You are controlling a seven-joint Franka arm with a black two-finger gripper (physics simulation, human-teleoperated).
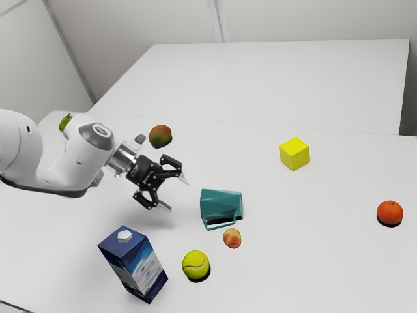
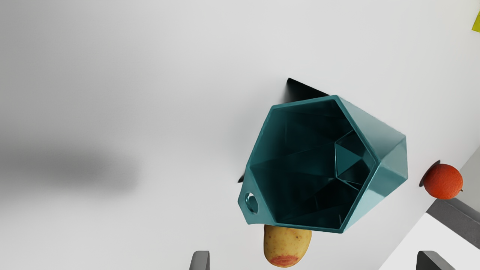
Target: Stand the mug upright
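Exterior view: with jaws (image 1: 179, 195) parted and empty, short of the mug (image 1: 220, 203) on its side on the worktop (image 1: 313, 248), mouth facing them, might slip off by pinching too shallow, or bump it into the nearby potato (image 1: 232, 238) by approaching crooked.

Bright, even white light falls from above on the surface (image 1: 339, 261). Tight black shadows sit under the ball (image 1: 195, 265), the orange (image 1: 389, 213) and the mug (image 1: 220, 201); a soft grey one spreads near the hand (image 1: 179, 195). In the wrist view, the mug's outer facets carry a pale sheen, its inside sinks to dark teal, and a broad, soft-edged shadow dims the surface.
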